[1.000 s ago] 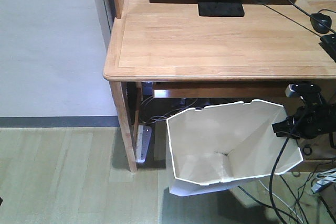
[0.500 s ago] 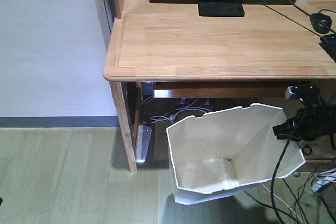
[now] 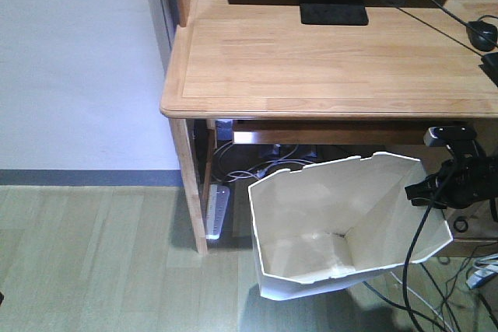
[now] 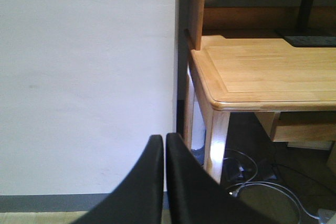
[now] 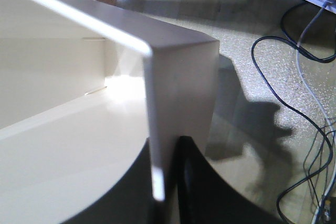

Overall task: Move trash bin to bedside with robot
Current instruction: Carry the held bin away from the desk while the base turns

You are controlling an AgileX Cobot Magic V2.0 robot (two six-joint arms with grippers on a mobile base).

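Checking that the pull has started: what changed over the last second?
The trash bin, clamped at its rim by the right gripper, dipped slightly lower in the front view. The desk slid slightly rightward in frame, so the view shifted. Grip unchanged; left gripper is shut, empty.

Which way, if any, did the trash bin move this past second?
Yes. The trash bin came slightly toward the camera: the gap between its far rim and the desk edge has widened. The right pincer grips its rim.
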